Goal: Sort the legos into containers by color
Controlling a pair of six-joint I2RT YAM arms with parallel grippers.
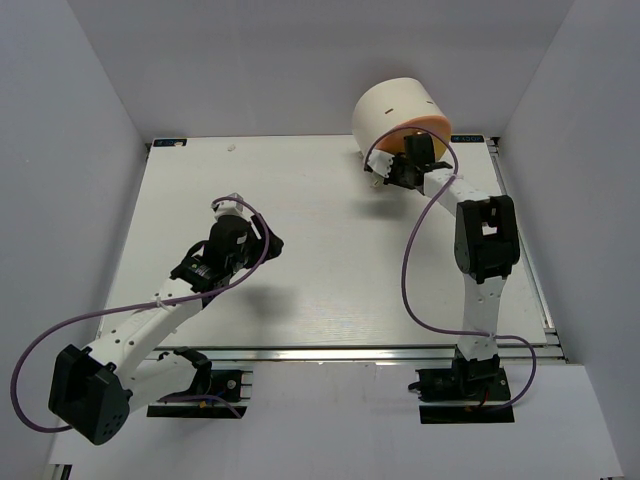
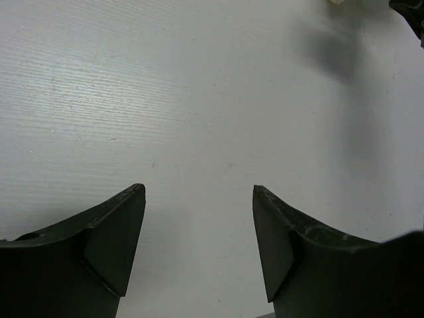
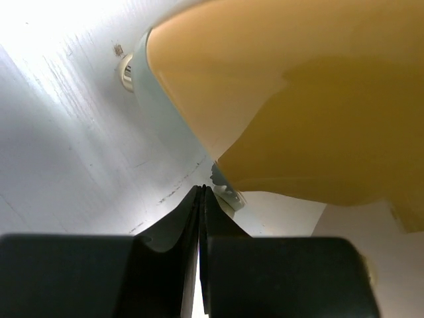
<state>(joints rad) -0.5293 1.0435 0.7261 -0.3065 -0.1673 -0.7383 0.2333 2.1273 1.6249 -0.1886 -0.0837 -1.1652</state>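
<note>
One cabinet (image 1: pixel 395 105), left claw (image 2: pixel 199 189), right claw (image 3: pixel 201 189)

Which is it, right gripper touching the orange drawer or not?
Cannot tell: right wrist view shows the shut right gripper close by the orange drawer, neither contact nor gap plain.

Top view: cabinet (image 1: pixel 400 112) sits upper right of the frame, at the far edge of the table (image 1: pixel 330 280). Right gripper (image 1: pixel 412 152) is just in front of it, tips below a drawer (image 3: pixel 298 99) front. Left gripper (image 1: pixel 230 207) is centre-left over the table, well apart from the cabinet.
</note>
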